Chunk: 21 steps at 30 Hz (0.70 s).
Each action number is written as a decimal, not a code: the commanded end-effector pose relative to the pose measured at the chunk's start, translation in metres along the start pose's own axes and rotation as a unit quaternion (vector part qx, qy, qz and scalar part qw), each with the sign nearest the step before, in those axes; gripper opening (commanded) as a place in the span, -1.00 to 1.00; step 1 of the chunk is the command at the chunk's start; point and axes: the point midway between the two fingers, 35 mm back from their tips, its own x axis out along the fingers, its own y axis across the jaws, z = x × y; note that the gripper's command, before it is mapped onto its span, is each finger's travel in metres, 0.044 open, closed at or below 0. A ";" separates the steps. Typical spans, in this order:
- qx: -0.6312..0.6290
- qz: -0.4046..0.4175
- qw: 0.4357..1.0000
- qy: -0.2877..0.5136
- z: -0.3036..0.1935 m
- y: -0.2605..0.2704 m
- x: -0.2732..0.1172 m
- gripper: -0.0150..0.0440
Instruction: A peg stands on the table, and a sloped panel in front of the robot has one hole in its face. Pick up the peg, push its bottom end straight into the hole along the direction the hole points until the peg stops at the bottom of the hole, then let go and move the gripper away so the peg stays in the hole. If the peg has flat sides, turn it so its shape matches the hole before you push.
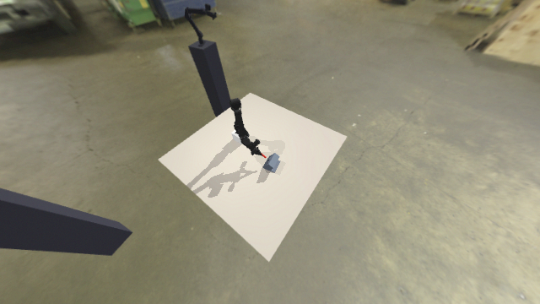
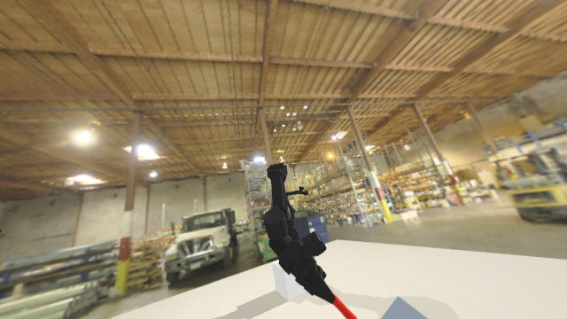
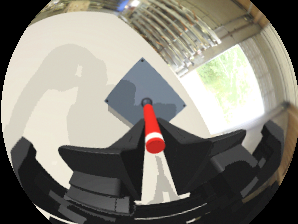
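My gripper is shut on a round red peg with a white band near its near end. The peg is tilted, its far end pointing at the blue-grey sloped panel. In the wrist view the panel is a diamond with small dark dots at its corners. Its dark round hole shows just beyond the peg's far end, which overlaps the hole's lower edge. Whether the tip is touching or entering the hole cannot be told. The panel's lower part is hidden by the fingers.
The panel block stands on a pale square table top. The arm's white base block is behind the gripper. Shadows of the arm fall across the table and panel. Dark pillars stand outside the table, one bearing another arm.
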 end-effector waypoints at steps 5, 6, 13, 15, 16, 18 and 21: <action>0.000 -0.004 1.000 0.000 -0.001 0.001 0.005 -0.49; 0.000 -0.004 1.000 0.000 -0.001 0.001 0.006 -0.49; 0.000 -0.005 1.000 -0.001 -0.001 0.002 0.015 -0.49; 0.000 -0.005 1.000 -0.001 -0.001 0.002 0.018 -0.49; 0.000 -0.005 1.000 -0.001 -0.001 0.002 0.020 -0.49; 0.000 -0.005 1.000 -0.001 -0.001 0.002 0.022 -0.49; 0.000 -0.005 1.000 -0.001 -0.001 0.002 0.026 -0.49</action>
